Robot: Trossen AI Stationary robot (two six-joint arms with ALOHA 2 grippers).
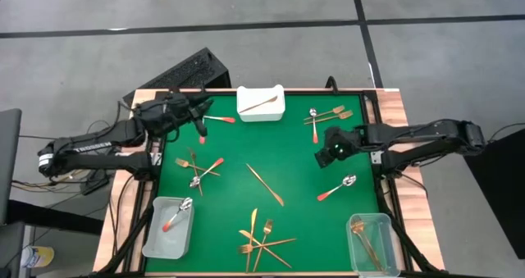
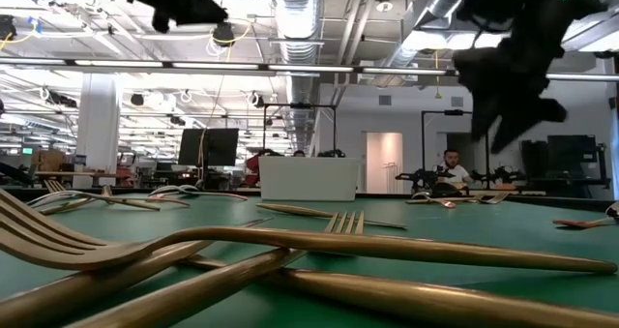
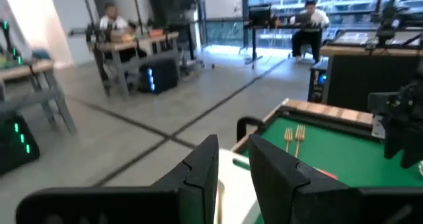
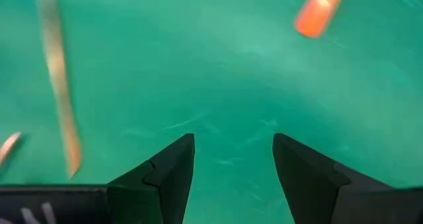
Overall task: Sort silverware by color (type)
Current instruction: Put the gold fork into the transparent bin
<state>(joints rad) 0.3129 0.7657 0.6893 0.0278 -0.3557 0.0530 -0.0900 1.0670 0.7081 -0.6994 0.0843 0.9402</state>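
Right pincer [image 1: 321, 157] hangs released over green felt; white tray [image 1: 261, 111] holds one gold utensil [image 1: 259, 105].

Blurred red utensil handle [image 4: 320, 8], cut off by the right wrist view's upper edge; its bowl lies out of frame. Blurred slim gold knife [image 4: 59, 85], its upper end just inside the upper edge. Two gold fork heads [image 3: 294, 137] on the green mat, their handles hidden behind the dark left gripper fingers [image 3: 198, 174]. Heap of crossed gold forks and knives [image 1: 261, 239]: individual pieces too small to separate.
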